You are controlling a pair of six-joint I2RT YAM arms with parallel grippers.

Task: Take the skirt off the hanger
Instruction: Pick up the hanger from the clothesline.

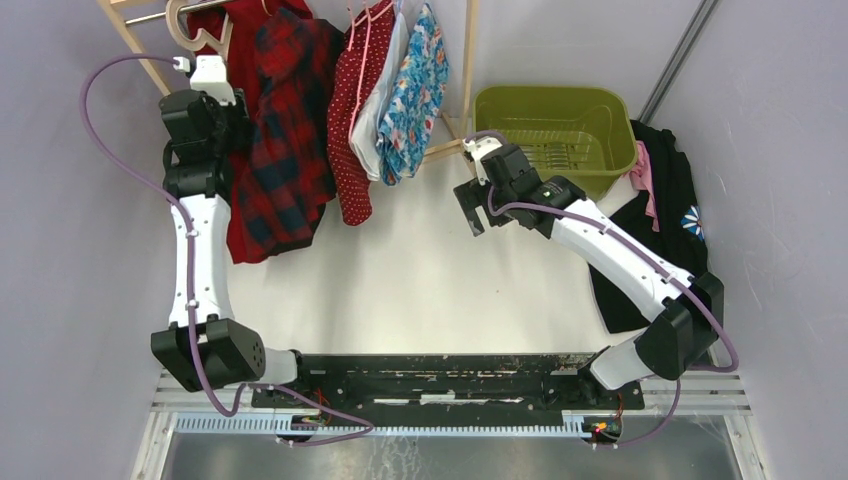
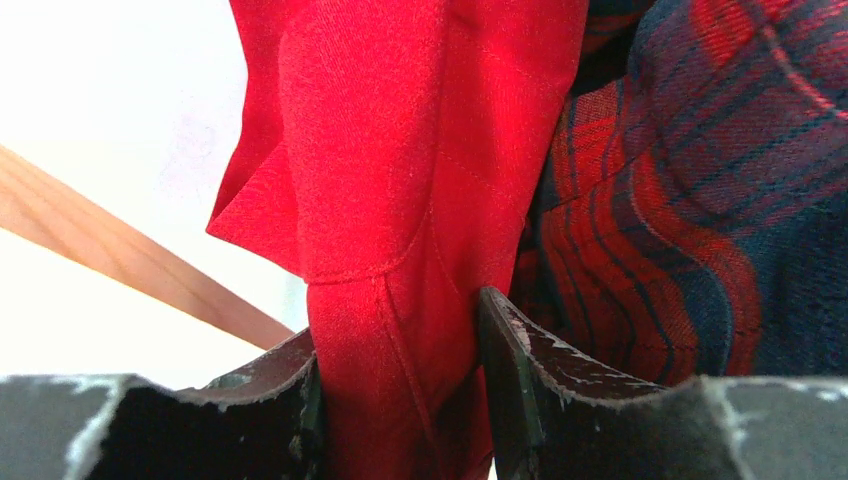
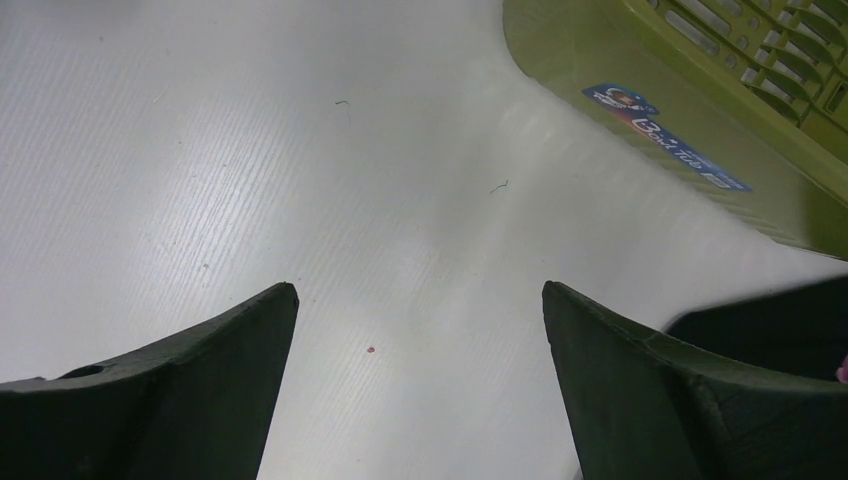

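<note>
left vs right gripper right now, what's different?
The left gripper is clamped on red fabric; the right gripper is open and holds nothing. The left gripper is up at the clothes rack; the right gripper hangs over the table beside the green basket. Both have dark fingers.

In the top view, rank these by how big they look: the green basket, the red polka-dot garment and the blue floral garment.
1. green basket, clearly largest
2. red polka-dot garment, hangs longer
3. blue floral garment, close behind; these two look nearly alike, so that order is unsure
</note>
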